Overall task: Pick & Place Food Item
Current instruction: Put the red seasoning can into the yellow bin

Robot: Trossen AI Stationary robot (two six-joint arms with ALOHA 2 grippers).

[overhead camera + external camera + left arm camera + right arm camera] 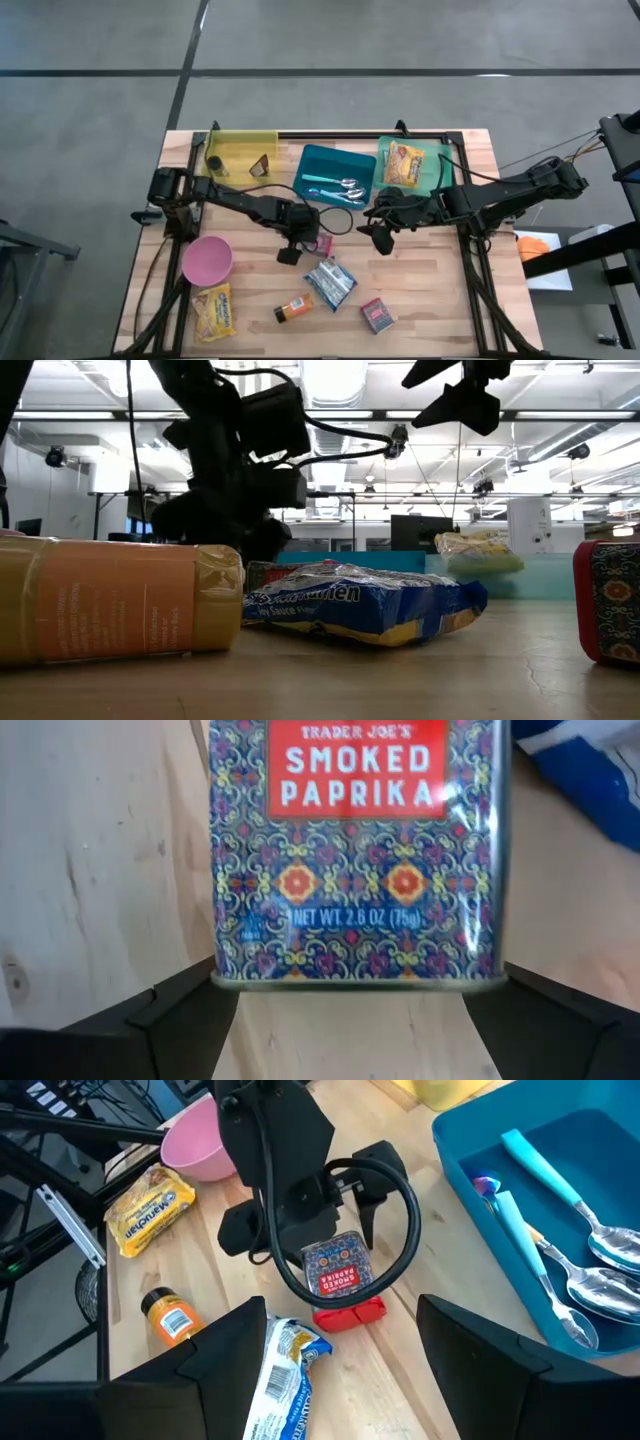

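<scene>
The left gripper [318,243] hangs over the paprika tin [355,850] near the middle of the table [440,300], fingers spread wide to either side of the tin and not touching it. By the look of it the pick is only lined up: closing, lifting and placing are all still to do. Which container it is meant for I cannot tell.

From left to right, the pink bowl [207,260] looks empty, with a noodle packet [215,310] beside it on the wood. The yellow bin [240,152] holds two small items, the blue tray [335,175] holds spoons, and the green bin [412,165] already has a yellow packet in it. The right gripper [372,222] waits near the blue tray, partly open and empty.
</scene>
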